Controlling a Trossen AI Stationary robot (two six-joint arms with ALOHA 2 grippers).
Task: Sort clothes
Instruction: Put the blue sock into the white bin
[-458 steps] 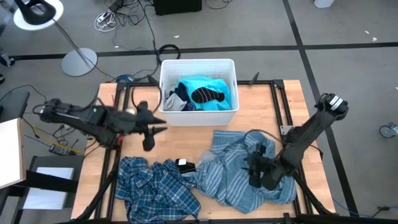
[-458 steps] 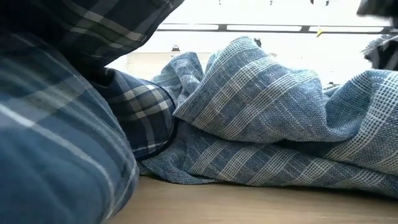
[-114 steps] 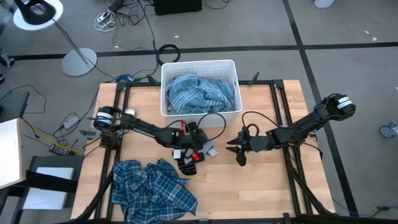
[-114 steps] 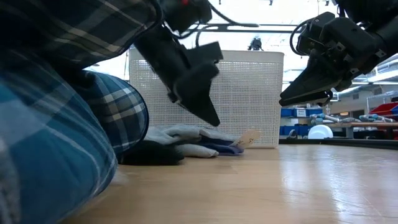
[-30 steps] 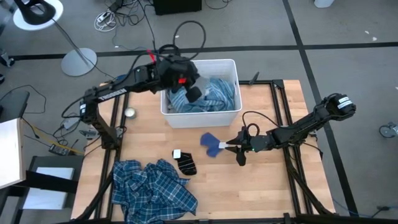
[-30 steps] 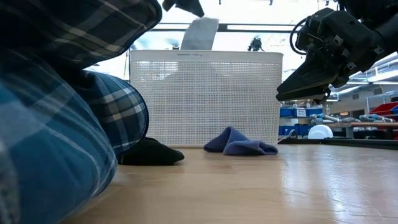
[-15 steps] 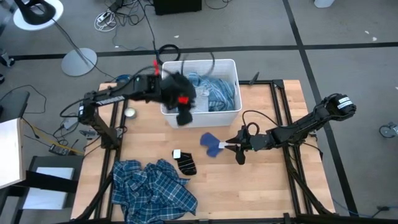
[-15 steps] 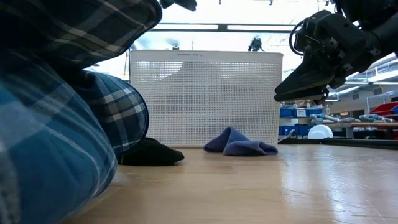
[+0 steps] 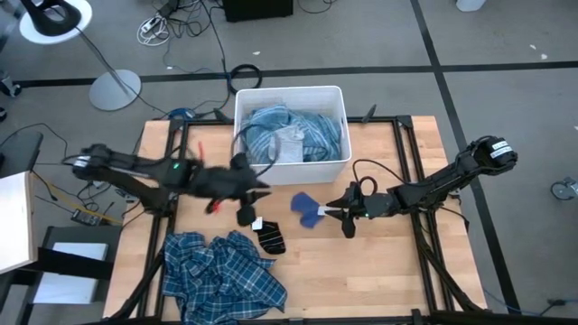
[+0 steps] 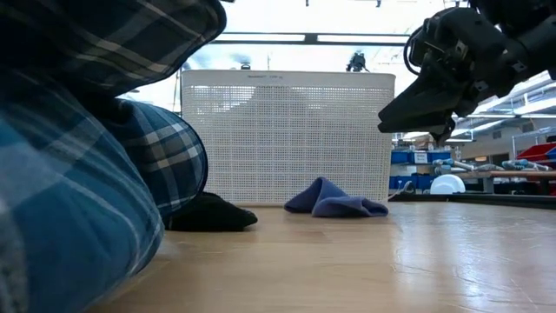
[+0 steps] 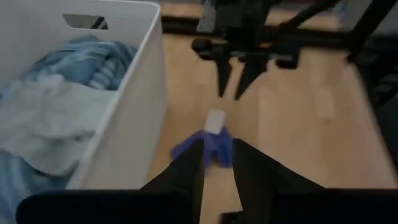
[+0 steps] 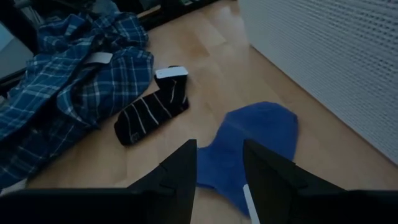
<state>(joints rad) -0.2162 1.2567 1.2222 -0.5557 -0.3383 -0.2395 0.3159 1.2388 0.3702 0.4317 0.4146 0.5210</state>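
A grey-blue striped shirt point(image 9: 287, 126) and a pale grey piece point(image 9: 291, 146) lie in the white bin point(image 9: 336, 101). The turquoise tee is hidden. A small blue piece point(image 9: 305, 207) with a white tag and a black striped sock point(image 9: 270, 237) lie on the table in front of the bin. The blue-white plaid shirt point(image 9: 219, 275) lies heaped at the near left. My left gripper point(image 9: 246, 209) is open and empty above the table, left of the blue piece point(image 11: 205, 149). My right gripper point(image 9: 340, 215) is open and empty, just right of the blue piece point(image 12: 252, 146).
The bin's perforated front wall point(image 10: 287, 135) stands just behind the blue piece point(image 10: 334, 200) and the sock point(image 10: 208, 213). The plaid shirt point(image 10: 78, 174) fills the low view's left. Bare wood point(image 9: 379, 271) lies at the near right. Black frame rails point(image 9: 406, 144) run along the table's sides.
My left gripper has swung from above the bin toward the table's near edge and down, to in front of the bin. The pale piece that hung below it over the bin a second ago has dropped out of the low view and now lies in the bin.
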